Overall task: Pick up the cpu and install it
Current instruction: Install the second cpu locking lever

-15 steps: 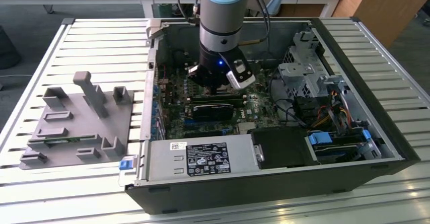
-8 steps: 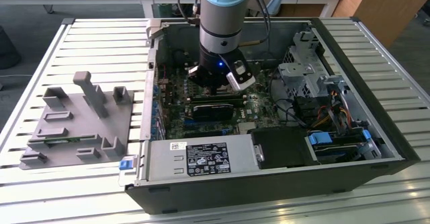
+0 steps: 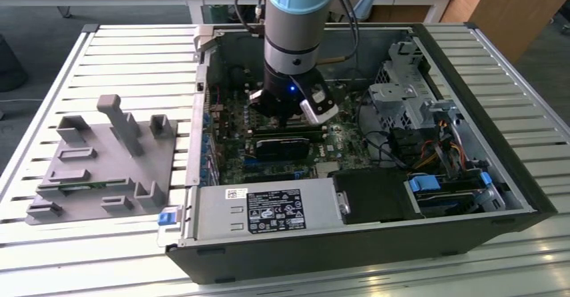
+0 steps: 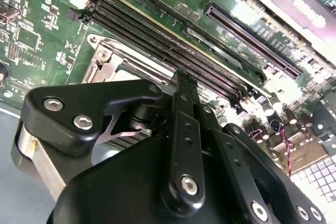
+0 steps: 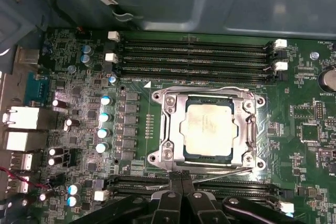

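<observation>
Daylight falls evenly across the slatted table (image 3: 107,50) in the exterior view, bright enough to bleach the slats at the nearest edge to white. The inside of the open computer case (image 3: 356,243) sits in deep shadow beneath the arm. In the first wrist view the cpu (image 5: 209,128) throws back a pale glare, and the capacitor tops (image 5: 106,116) shine. In the second wrist view the black linkage of the gripper (image 4: 184,129) is sharp, and its screw heads (image 4: 84,123) glint.
</observation>
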